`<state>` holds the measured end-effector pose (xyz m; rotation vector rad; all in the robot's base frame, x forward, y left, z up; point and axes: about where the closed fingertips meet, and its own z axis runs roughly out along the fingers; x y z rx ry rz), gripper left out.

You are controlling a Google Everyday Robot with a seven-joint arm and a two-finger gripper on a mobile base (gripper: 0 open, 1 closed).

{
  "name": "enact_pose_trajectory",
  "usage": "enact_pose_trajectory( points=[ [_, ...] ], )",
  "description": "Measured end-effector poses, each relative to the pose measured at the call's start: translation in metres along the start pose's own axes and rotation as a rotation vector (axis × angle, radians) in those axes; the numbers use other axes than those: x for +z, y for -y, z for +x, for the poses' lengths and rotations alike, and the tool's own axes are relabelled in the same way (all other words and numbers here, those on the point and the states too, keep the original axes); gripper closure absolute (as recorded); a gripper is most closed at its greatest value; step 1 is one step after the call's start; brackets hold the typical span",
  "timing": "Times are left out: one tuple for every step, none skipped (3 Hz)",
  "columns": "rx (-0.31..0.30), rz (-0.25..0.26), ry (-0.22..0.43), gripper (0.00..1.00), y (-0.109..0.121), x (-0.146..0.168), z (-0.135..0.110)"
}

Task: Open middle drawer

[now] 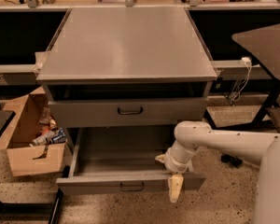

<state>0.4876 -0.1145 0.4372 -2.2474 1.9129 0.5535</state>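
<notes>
One camera view, looking down on the cabinet (126, 45). Middle drawer (123, 153) stands pulled well out toward the camera, long axis running across the picture. Gripper (172, 181) hangs at the right part of its front panel (spread); the loop handle (131, 186) lies just beside it, toward picture-left. Judged: opening looks essentially complete.

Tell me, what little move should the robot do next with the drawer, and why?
Probably lift the pincer up and away from the middle drawer. That drawer already sticks far out of the cabinet, its inside showing, and the pincer hangs at its front edge, right of the handle, so little pulling seems left.
</notes>
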Motion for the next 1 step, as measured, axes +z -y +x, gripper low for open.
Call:
enact_pose_trajectory(
  points=[
    [-0.099, 0.073, 0.022, 0.0, -0.0161, -0.0349, -0.0232]
  ],
)
